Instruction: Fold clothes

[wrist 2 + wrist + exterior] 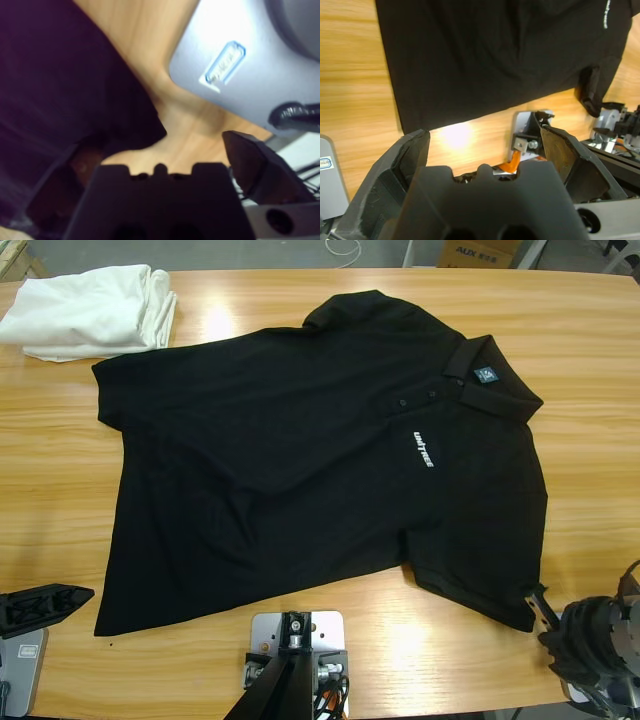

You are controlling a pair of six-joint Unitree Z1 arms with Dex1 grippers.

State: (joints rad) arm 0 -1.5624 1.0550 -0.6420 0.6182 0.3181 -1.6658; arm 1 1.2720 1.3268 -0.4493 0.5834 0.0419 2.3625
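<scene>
The clothes, a black polo shirt (300,460), lie spread flat across the table with the collar (490,380) toward the right and white chest lettering (421,449) facing up. My left gripper (80,595) sits low at the near left, just short of the shirt's hem corner (405,127). In its wrist view the left gripper (485,135) is open over bare wood. My right gripper (545,615) is at the near right by the sleeve's edge (525,615). In the right wrist view it (155,145) is open, and the sleeve corner (145,125) lies between its jaws.
A folded white cloth (95,310) rests at the far left corner. Bare wood (590,490) runs along the right of the shirt and in front of the hem. A cardboard box (478,252) stands beyond the table's far edge.
</scene>
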